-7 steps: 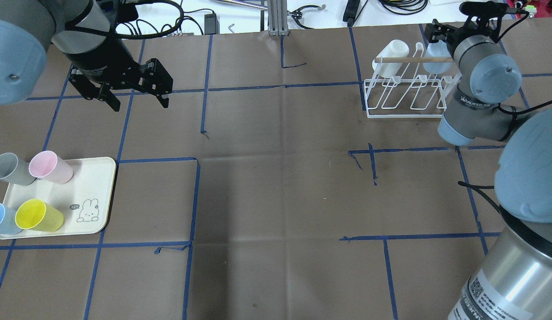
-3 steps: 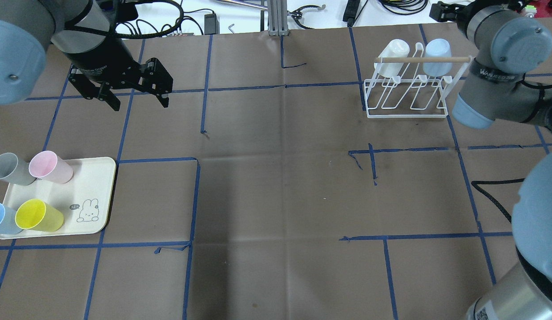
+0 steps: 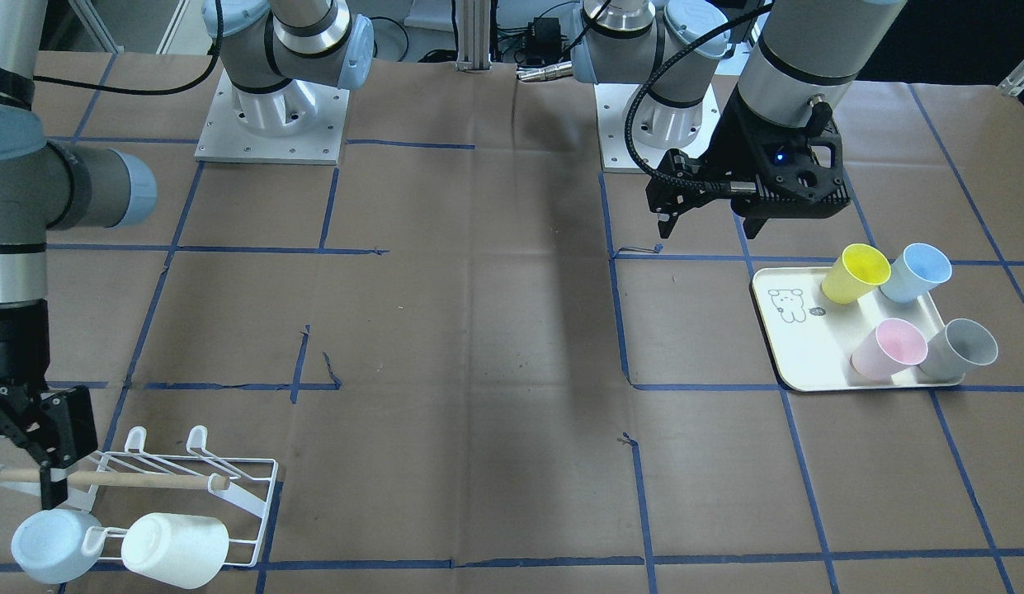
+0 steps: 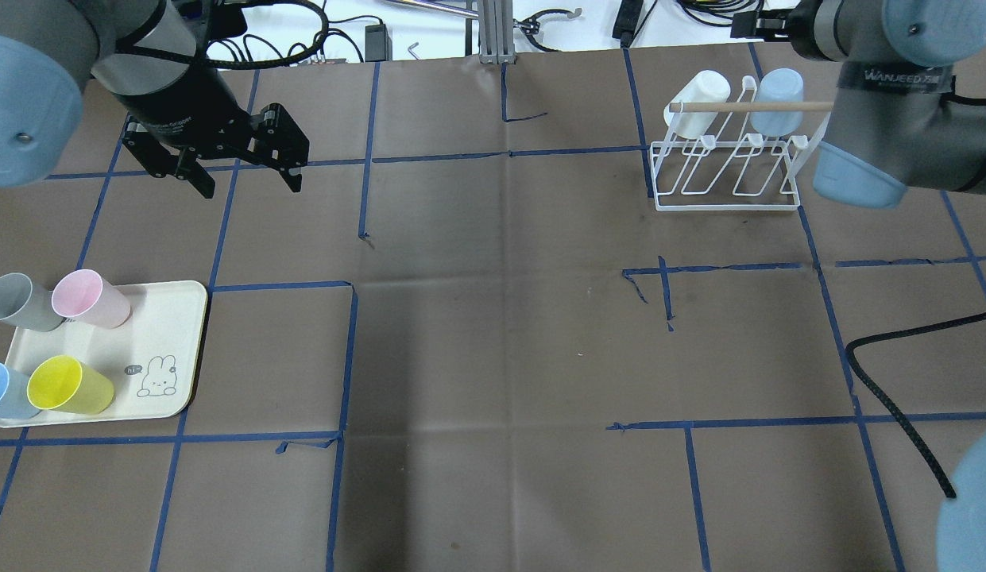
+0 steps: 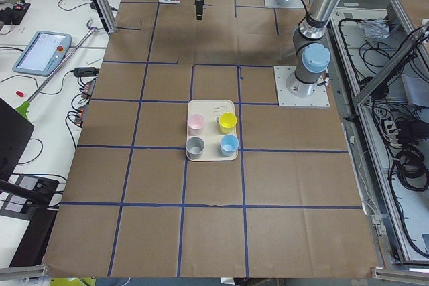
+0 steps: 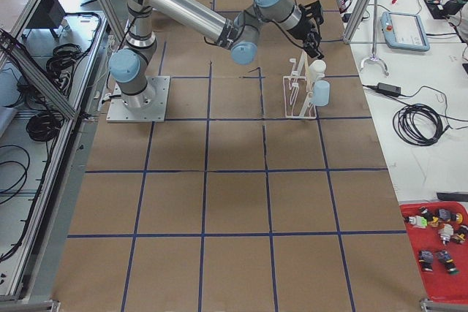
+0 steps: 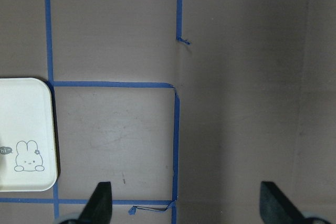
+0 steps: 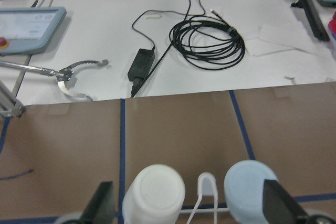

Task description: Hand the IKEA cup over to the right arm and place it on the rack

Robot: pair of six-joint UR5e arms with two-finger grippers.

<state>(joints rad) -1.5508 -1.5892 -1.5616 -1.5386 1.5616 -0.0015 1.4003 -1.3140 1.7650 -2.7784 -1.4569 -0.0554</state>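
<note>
The rack (image 4: pixel 727 171) stood on the brown table (image 4: pixel 493 318) with two cups hung upside down on its prongs, both tilted. The light-blue cup (image 4: pixel 779 102) sat at the rack's end nearest the right arm (image 4: pixel 882 135), and a white cup (image 4: pixel 697 107) sat beside it toward the rack's other end. The two were close together, but did not touch. A wooden dowel (image 4: pixel 747 106) ran along the top of the rack, crossing both cups in the overhead view.

The right gripper (image 8: pixel 190 205) hung above the rack, over the end that carried the light-blue cup. Its fingers (image 8: pixel 102 205) were spread wide and held nothing. In its wrist view both cup bottoms showed low down between the fingertips, with neither finger touching a cup.

The left gripper (image 4: pixel 246 184) hovered over the table well apart from the rack, toward the robot's left. Its fingers (image 4: pixel 203 187) were also spread wide with nothing between them, and its wrist view showed bare table, blue tape lines and part of a tray below it.

Farther still from the rack, at the opposite end of the table, lay a cream tray (image 4: pixel 167 318) with a rabbit drawing in one corner. Four cups stood upright on it with their mouths up: a yellow cup (image 4: pixel 67 385), a blue cup (image 4: pixel 4 389), a pink cup (image 4: pixel 91 298) and a grey cup (image 4: pixel 20 302). The yellow and blue ones stood side by side, as did the pink and grey ones.
</note>
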